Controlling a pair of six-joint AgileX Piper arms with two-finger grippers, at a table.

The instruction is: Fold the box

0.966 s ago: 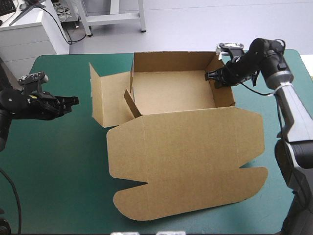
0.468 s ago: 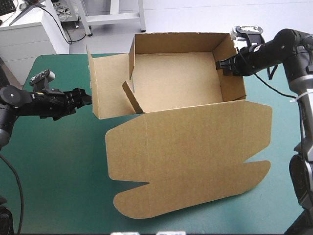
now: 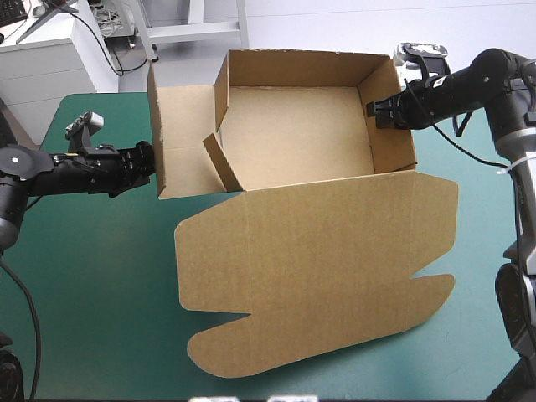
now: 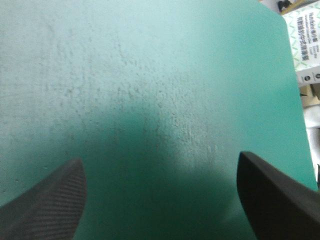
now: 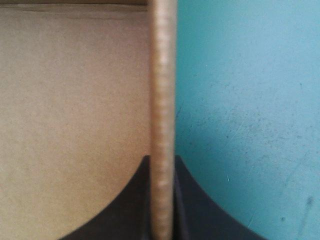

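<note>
Box (image 3: 293, 142) at far half of tabletop (image 3: 92, 276), lid (image 3: 318, 268) flat toward near edge. Your right claw (image 3: 373, 111) pinches right wall (image 3: 390, 130); your left claw (image 3: 147, 161), spread wide, has closed in on left panel (image 3: 180, 142), now steeper. Likely next: press panel upright, tuck.

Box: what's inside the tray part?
Only the bare brown floor of the box, a loose flap leaning in, and the right end effector clamping a side wall. The near wall's inner face is hidden.

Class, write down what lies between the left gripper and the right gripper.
The box, walls raised, stands between left gripper and right gripper, which is shut on its right wall; the high view shows it.
</note>
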